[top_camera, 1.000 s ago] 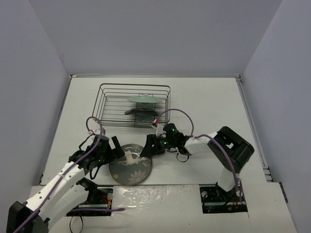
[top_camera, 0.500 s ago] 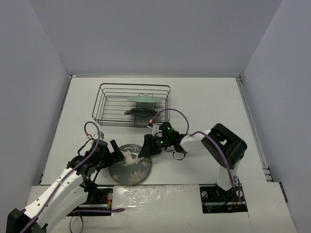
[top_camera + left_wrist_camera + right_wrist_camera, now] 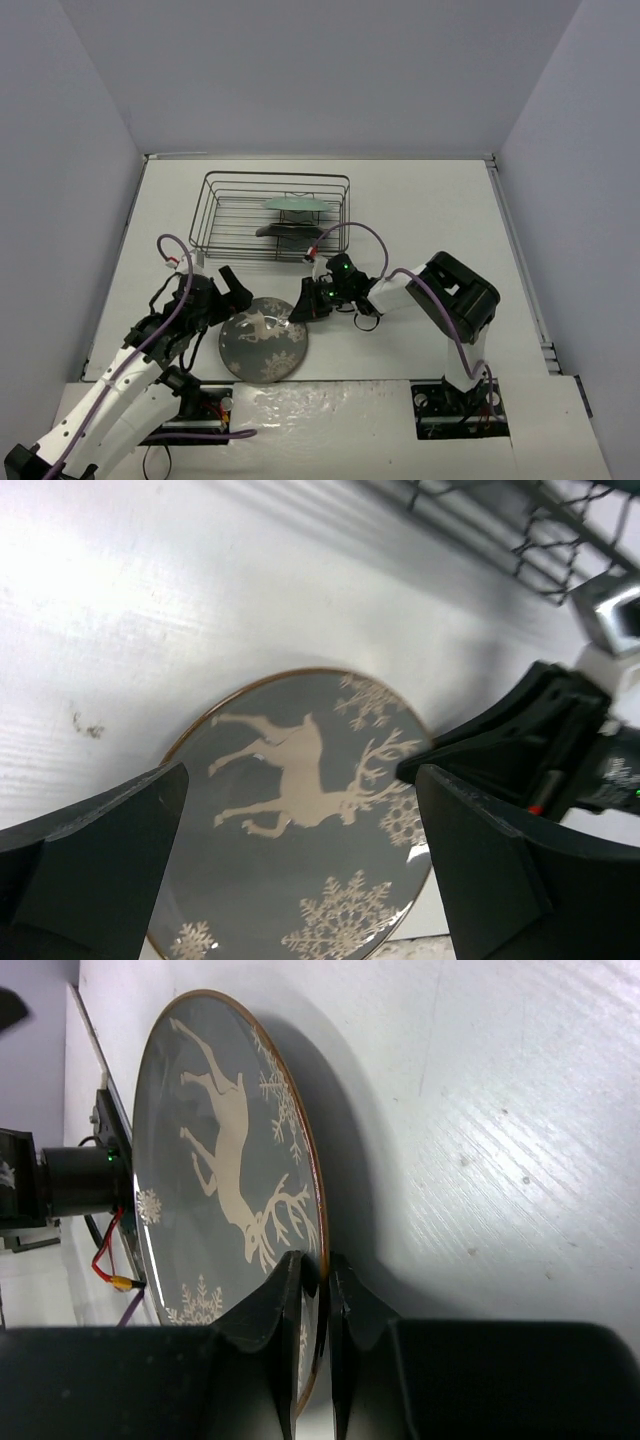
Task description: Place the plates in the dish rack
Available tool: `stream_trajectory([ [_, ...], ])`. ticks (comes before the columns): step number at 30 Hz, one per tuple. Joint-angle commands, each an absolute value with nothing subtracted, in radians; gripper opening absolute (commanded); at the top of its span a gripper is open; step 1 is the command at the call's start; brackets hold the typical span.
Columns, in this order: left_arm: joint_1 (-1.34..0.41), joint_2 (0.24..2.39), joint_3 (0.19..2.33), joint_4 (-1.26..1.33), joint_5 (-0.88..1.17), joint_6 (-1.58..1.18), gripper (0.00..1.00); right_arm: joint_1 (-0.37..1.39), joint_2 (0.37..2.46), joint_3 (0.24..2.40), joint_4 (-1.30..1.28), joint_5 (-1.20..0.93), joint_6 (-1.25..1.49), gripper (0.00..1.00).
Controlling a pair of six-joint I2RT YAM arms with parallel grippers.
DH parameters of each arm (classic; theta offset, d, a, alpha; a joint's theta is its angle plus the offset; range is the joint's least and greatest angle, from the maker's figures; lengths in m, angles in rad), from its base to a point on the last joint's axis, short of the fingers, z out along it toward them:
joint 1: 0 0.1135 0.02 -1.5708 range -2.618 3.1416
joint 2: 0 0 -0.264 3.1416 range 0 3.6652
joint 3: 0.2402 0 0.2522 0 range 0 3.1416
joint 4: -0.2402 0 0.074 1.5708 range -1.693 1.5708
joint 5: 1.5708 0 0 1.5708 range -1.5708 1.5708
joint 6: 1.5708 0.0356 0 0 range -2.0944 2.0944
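The dark grey deer plate (image 3: 263, 340) (image 3: 300, 810) (image 3: 220, 1160) lies on the table in front of the dish rack (image 3: 215, 215). My right gripper (image 3: 306, 305) (image 3: 315, 1265) is shut on its right rim, one finger above and one below. My left gripper (image 3: 232, 293) (image 3: 300, 880) hangs open just above the plate's left part, a finger on either side, touching nothing. In the rack stand the mint-green plate (image 3: 293, 204) and, in front of it, the dark teal plate (image 3: 288, 230).
The rack's wire corner (image 3: 530, 525) shows beyond the plate in the left wrist view. The right gripper body (image 3: 530, 740) sits close to my left gripper's right finger. The table's near edge and arm bases (image 3: 190, 415) lie just in front of the plate.
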State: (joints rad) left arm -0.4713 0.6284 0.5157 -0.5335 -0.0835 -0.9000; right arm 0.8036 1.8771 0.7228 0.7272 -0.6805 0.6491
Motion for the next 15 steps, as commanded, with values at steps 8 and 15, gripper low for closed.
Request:
stream_trajectory([
  [8, -0.476, 0.680, 0.682, -0.467, -0.211, -0.834, 0.97, 0.808, 1.470, 0.640, 0.548, -0.342, 0.445, 0.00],
  [15, -0.473, 0.741, 0.768, -0.463, -0.334, -0.842, 0.97, 0.862, 1.113, 0.712, 0.353, -0.028, 0.254, 0.00],
])
